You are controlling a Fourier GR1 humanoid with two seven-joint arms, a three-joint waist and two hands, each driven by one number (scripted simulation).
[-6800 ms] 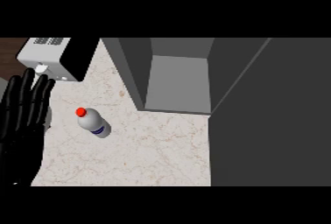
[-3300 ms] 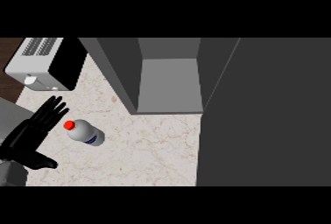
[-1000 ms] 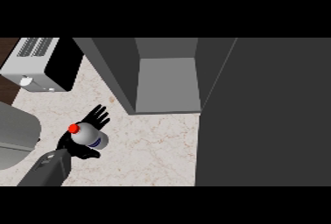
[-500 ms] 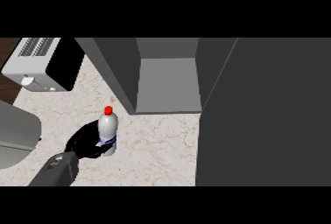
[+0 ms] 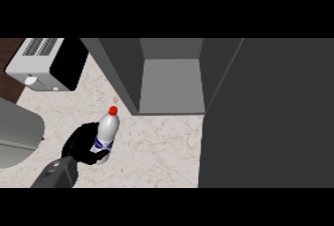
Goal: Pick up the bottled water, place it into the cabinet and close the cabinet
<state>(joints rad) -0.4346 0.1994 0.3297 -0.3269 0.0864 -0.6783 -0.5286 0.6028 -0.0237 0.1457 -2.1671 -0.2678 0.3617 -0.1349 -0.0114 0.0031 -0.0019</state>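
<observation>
I have the left hand [image 5: 83, 148] clamped round the bottled water [image 5: 106, 131], held upright above the desk [image 5: 166, 145]. Transport step: next I must carry it up and rightward from the hand into the open cabinet [image 5: 171, 84].

Standing at the far left of the pale marbled table [image 5: 163, 150]: a white-and-black toaster [image 5: 49, 64], slots up, knob facing near.
</observation>
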